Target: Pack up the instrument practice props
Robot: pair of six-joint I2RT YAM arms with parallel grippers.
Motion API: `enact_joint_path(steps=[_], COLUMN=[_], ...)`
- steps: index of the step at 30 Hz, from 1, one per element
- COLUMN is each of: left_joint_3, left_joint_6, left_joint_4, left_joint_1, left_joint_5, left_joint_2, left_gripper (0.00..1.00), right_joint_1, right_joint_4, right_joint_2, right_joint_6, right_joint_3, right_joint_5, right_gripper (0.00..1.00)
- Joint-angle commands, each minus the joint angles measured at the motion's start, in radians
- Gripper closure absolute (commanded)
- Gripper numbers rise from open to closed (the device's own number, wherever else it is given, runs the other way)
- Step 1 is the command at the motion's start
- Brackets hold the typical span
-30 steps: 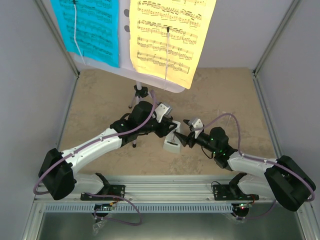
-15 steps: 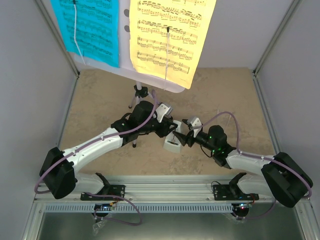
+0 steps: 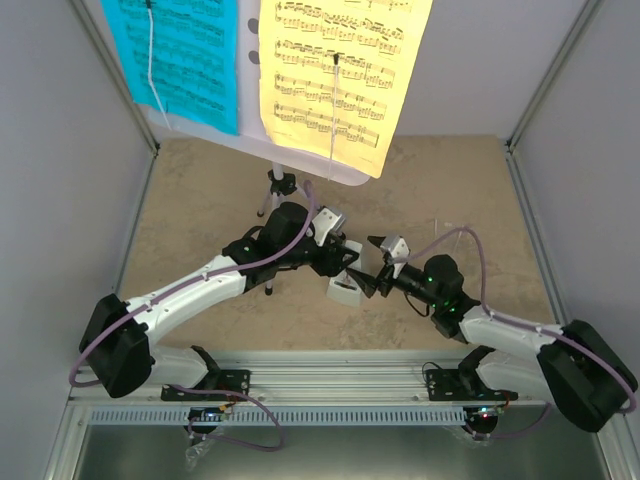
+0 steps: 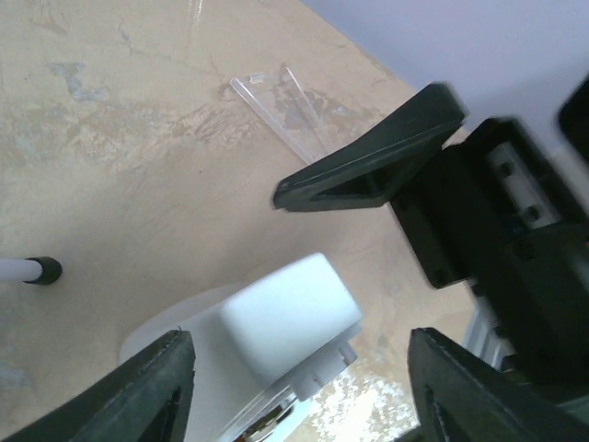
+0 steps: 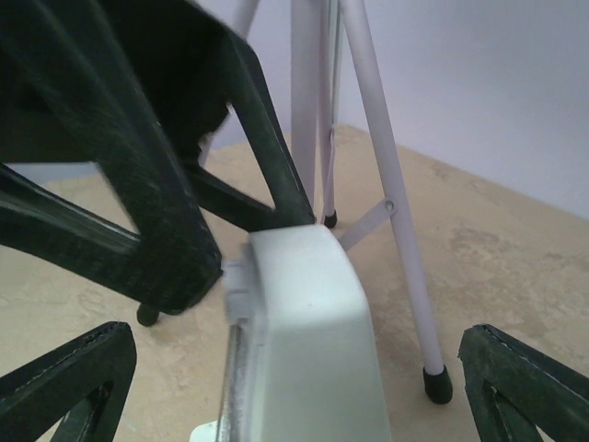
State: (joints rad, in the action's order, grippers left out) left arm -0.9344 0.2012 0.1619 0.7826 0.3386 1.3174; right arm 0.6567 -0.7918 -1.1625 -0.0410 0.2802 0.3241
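Note:
The small grey metronome (image 3: pixel 344 288) stands on the table between both grippers. My left gripper (image 3: pixel 346 262) is open, its jaws either side of the metronome's top (image 4: pixel 287 322) without touching it. My right gripper (image 3: pixel 366 266) is open too and faces the metronome (image 5: pixel 313 350) from the right, jaws apart. The white music stand (image 3: pixel 300 160) on its thin tripod (image 3: pixel 283 186) stands behind, holding the cyan sheet (image 3: pixel 180 55) and the yellow sheet (image 3: pixel 335 70). The tripod legs (image 5: pixel 391 212) show just behind the metronome in the right wrist view.
A clear plastic piece (image 4: pixel 276 103) lies on the beige tabletop (image 3: pixel 450 180) beyond the right gripper. A tripod foot (image 4: pixel 42 270) rests left of the metronome. Grey walls (image 3: pixel 60 150) close in the table on the left, right and back.
My right gripper moved in toward the metronome, then drew back slightly to the right, jaws still open. The left gripper and metronome have hardly moved.

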Motion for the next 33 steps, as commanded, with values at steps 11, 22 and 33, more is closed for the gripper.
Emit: enact_joint_path(steps=[11,22,33], left_joint_3=[-0.025,-0.045,-0.082], left_joint_6=[0.007,0.001,-0.016], left_joint_4=[0.023,0.055,0.125], left_joint_1=[0.001,0.020,0.063], left_joint_5=[-0.005,0.003,-0.040], left_joint_2=[0.008,0.036,0.067], left_gripper=[0.18,0.17,0.21], right_joint_1=[-0.006,-0.025,-0.038], right_joint_4=[0.351,0.601,0.606], right_joint_2=[0.334,0.343,0.160], right_joint_6=[-0.222,-0.563,-0.582], right_joint_3=[-0.068,-0.078,0.001], right_joint_5=[-0.269,-0.355,-0.362], right_gripper=[0.02,0.03,0.05])
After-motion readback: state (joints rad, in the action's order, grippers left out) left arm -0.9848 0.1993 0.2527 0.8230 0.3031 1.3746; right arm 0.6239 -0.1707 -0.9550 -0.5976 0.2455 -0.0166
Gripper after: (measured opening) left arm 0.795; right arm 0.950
